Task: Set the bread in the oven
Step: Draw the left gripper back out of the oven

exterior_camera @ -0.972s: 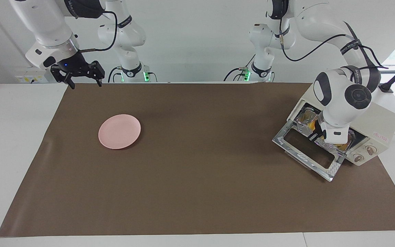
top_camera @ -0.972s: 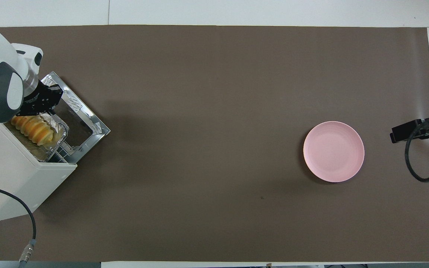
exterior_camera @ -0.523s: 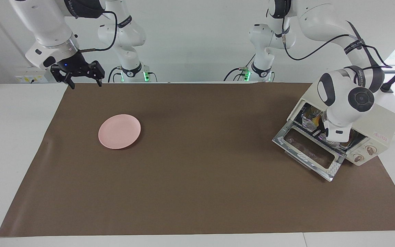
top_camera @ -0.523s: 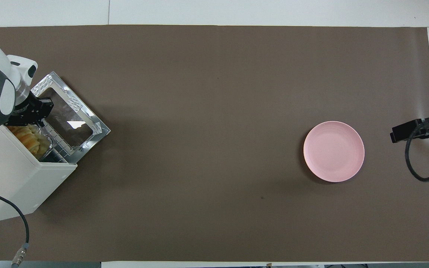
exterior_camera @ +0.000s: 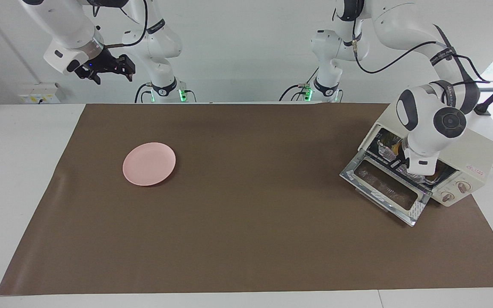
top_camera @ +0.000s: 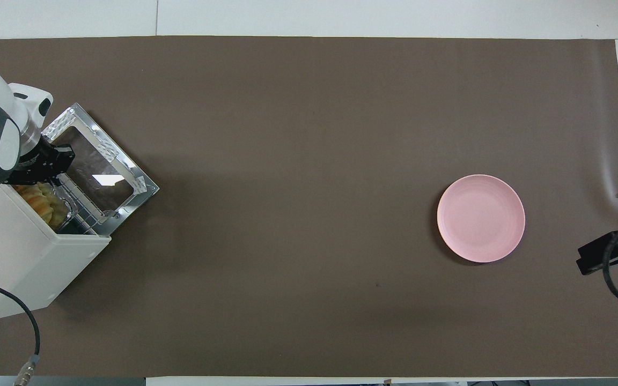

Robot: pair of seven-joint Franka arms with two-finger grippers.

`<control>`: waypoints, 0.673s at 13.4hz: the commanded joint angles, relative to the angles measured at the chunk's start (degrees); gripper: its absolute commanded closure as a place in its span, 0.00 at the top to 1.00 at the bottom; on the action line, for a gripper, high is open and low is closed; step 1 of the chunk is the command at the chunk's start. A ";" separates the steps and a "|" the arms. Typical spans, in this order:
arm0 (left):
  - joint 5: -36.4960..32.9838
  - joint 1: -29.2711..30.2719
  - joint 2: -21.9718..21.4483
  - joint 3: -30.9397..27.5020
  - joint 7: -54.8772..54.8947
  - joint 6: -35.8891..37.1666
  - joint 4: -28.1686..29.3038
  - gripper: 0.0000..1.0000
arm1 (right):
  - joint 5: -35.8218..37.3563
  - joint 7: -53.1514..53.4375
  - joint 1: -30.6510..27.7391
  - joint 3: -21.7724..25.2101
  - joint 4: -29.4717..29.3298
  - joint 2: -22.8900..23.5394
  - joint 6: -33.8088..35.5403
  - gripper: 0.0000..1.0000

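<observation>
The cream-white oven (exterior_camera: 479,149) (top_camera: 14,268) stands at the left arm's end of the table, its glass door (exterior_camera: 382,185) (top_camera: 100,172) dropped open. The golden ridged bread (top_camera: 39,203) lies inside on a crinkled foil tray (exterior_camera: 383,147); only its end shows under the oven's top edge. My left gripper (top_camera: 46,163) reaches into the oven mouth beside the tray, shut. Its fingertips are hidden by the wrist, so I cannot see what they touch. My right gripper (exterior_camera: 111,73) hangs open and empty, high over the table edge at the right arm's end.
A pink plate (exterior_camera: 149,164) (top_camera: 480,218) lies bare on the brown mat (exterior_camera: 246,239), toward the right arm's end. The oven's cable (top_camera: 19,311) trails off behind the oven.
The foil tray with the bread slid from the pulled-out rack deeper into the oven, the left gripper following it. The right gripper drew back toward its base.
</observation>
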State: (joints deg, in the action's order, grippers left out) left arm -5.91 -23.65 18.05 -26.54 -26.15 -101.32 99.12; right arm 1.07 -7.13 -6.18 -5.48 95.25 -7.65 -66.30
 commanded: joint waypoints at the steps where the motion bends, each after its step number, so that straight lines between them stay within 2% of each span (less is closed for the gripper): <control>1: -2.52 0.80 -2.76 -0.09 0.75 -0.89 3.71 0.00 | 0.25 -1.40 -0.76 -0.49 0.90 -0.44 -0.58 1.00; 2: -2.52 0.80 -2.76 -0.09 0.75 -1.15 3.71 0.00 | 0.25 -1.40 -0.76 -0.49 0.90 -0.44 -0.58 1.00; 3: -2.52 0.80 -2.76 -0.09 0.84 -1.24 3.71 0.39 | 0.25 -1.40 -0.76 -0.49 0.90 -0.44 -0.58 1.00; 4: -2.52 0.80 -2.76 -0.09 0.84 -1.42 3.71 0.99 | 0.25 -1.40 -0.85 -0.49 0.90 -0.44 -0.58 1.00; 9: -2.35 0.63 -2.23 0.08 1.02 -3.53 1.52 1.00 | 0.25 -1.40 -0.76 -0.49 0.90 -0.44 -0.58 1.00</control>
State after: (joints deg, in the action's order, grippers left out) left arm -6.06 -23.66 17.96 -26.27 -26.04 -104.32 99.22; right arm 1.07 -7.13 -6.18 -5.48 95.41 -7.63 -66.32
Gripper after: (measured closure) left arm 0.357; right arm 0.000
